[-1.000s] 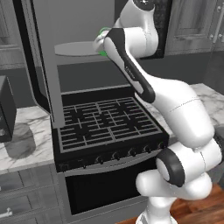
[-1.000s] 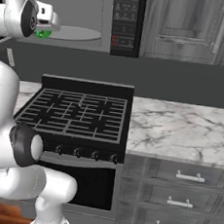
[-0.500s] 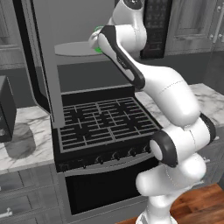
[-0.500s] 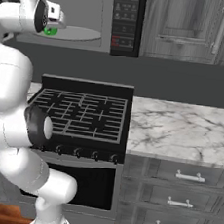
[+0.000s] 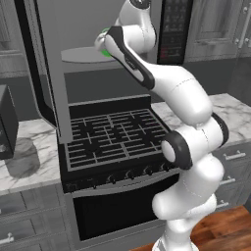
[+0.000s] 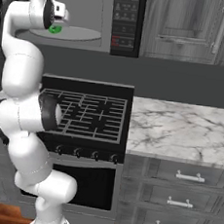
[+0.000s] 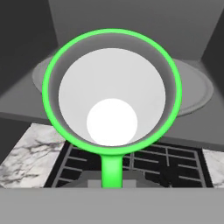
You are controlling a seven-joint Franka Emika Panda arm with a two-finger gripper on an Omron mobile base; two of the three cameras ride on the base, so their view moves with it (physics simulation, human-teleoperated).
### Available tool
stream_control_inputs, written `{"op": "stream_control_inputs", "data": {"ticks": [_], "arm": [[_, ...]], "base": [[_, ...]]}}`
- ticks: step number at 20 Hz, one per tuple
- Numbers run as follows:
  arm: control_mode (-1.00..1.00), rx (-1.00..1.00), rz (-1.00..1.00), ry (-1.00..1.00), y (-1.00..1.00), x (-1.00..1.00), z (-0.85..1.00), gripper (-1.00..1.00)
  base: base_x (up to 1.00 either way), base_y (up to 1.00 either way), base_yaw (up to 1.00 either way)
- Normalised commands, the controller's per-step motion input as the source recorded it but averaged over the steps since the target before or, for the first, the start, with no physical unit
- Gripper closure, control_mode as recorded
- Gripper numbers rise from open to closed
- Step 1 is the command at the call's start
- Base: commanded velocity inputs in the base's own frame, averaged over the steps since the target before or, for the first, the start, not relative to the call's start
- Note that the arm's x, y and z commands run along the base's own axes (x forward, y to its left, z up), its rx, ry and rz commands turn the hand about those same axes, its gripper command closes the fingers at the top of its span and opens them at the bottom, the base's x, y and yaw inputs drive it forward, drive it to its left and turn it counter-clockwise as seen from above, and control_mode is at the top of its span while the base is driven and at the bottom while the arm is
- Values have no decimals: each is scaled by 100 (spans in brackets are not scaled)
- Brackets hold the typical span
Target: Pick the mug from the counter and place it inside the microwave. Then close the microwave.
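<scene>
In the left base view my arm reaches to 11 o'clock, where the mug sits at the microwave mouth over the turntable. From the right it shows at 10 o'clock. In the hand view my fingers pinch its handle at 6 o'clock.

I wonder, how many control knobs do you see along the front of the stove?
4 in the right base view: a row on the stove front panel at. The arm may hide more further left.
</scene>
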Motion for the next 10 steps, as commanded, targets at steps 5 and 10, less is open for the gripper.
{"op": "stream_control_inputs", "data": {"ticks": [5,10], "arm": [[-100,-1,0,0,6,52,-16,100],[-100,-3,0,0,11,40,-23,100]], "base": [[0,0,0],[0,0,0]]}}
